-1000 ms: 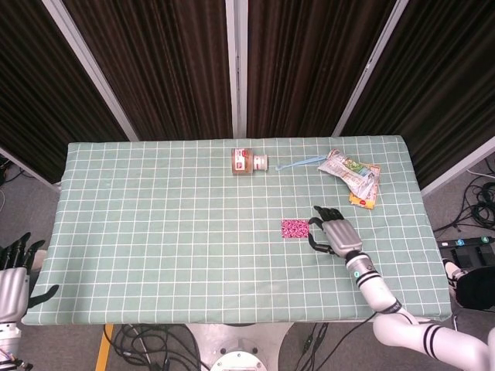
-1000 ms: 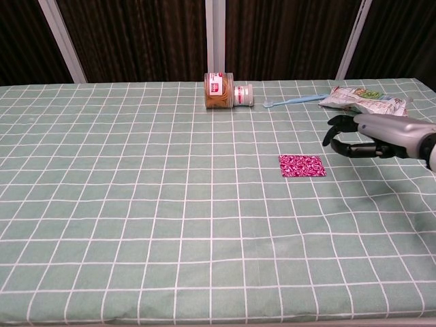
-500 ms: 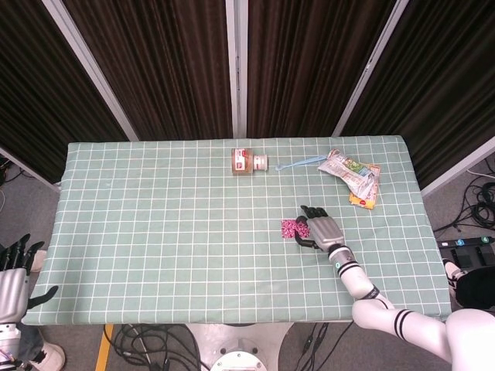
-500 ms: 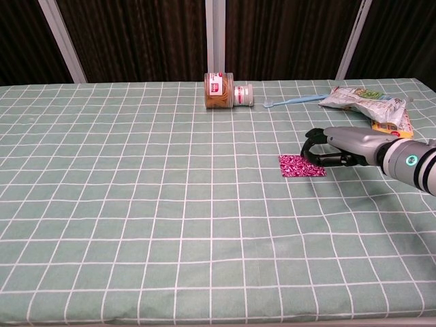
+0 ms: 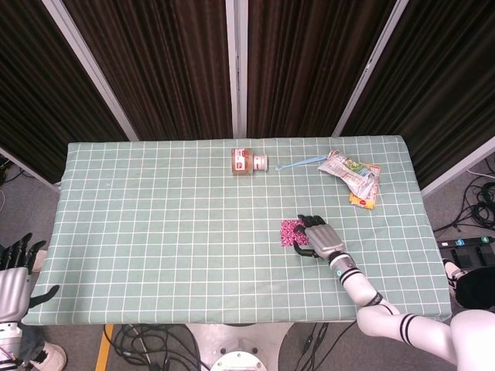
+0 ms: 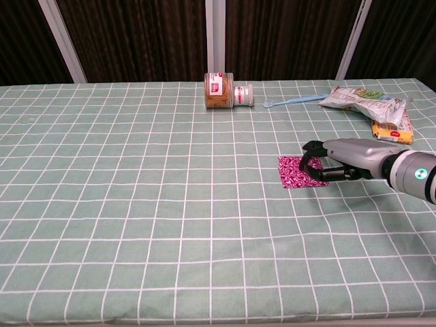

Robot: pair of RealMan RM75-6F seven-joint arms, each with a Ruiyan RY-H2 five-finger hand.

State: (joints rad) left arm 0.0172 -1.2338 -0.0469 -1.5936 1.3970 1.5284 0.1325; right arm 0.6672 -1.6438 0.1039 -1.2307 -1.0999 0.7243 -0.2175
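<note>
Curling over the pink patterned cloth (image 6: 298,172), the right robot hand (image 6: 334,163) has its fingers on the cloth's right edge, lying flat on the green checked bench (image 6: 136,204). Left robot hand (image 5: 11,270) hangs off the bench's left end, fingers spread.

right hand (image 6: 340,165) sliding left across the table, fingertips now covering the pink patterned cloth's (image 6: 297,172) right edge
</note>
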